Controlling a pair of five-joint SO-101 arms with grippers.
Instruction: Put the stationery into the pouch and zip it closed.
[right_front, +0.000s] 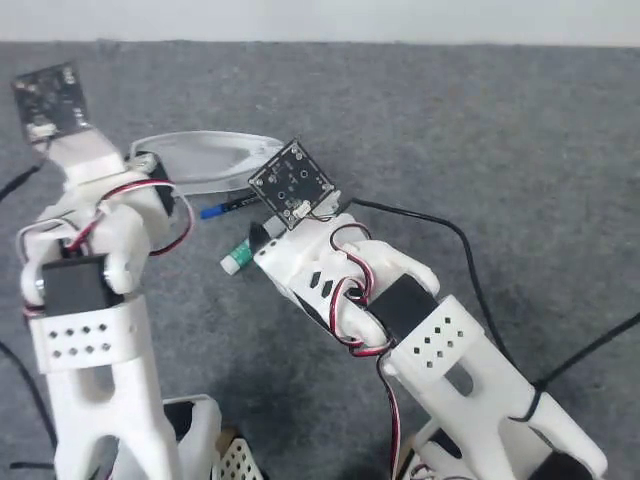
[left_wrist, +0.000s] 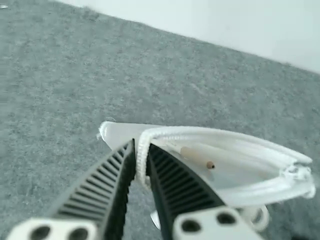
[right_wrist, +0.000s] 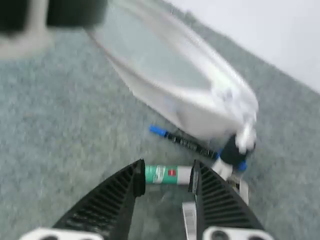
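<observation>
L gripper (left_wrist: 140, 150): dark ribbed fingers (left_wrist: 172, 182) together, clamped on near zip edge of translucent white plastic pouch (left_wrist: 235, 150). Pouch held up over rear of grey carpet-like mat (right_front: 500, 130), zip undone, mouth gaping wide. Inside pouch: thin tan stick (left_wrist: 192, 155) w/ dark tip, lying along the bottom; can't tell what kind of item. R gripper (right_wrist: 167, 172): fingers apart; green-and-white glue stick (right_front: 237, 258) lies flat on mat, seen crosswise across the gap btwn the tips in wrist view; can't tell whether the pads touch it. Blue-capped black pen (right_wrist: 182, 141) also flat on mat, beyond glue stick, close to pouch's near wall in the image; contact w/ pouch not clear. Glue stick and pen both outside pouch, near each other but apart. In high view, L arm at left side w/ gripper at pouch's left end, R arm reaching in from lower right, its wrist camera board over pen and glue stick, just in front of pouch. The two grippers close together, not touching.
</observation>
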